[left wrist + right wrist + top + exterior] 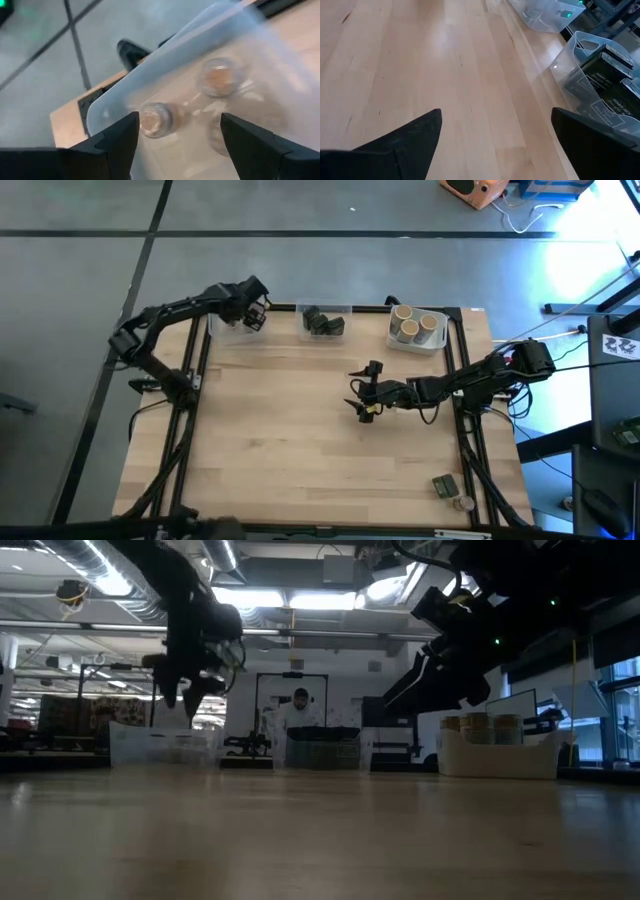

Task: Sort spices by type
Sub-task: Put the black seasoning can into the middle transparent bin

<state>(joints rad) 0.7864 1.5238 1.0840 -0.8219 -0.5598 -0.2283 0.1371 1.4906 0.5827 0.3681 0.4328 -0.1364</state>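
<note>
A: Left gripper (175,145) status?
B: Jaws apart, nothing held; round jars (155,119) directly beneath in the clear tub (107,107), upright, lids facing camera, blurred.
A: Right gripper (495,145)?
B: Wide open, empty, over bare table (420,60)

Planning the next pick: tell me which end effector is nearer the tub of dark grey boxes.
Left. The left end effector hovers over the clear tub next to the tub of dark grey boxes; the right end effector hangs farther off, over mid-table.

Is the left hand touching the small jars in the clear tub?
Apart. The left wrist view shows the left hand open above the clear tub, with the small jars lying below, clear of both fingers.
</note>
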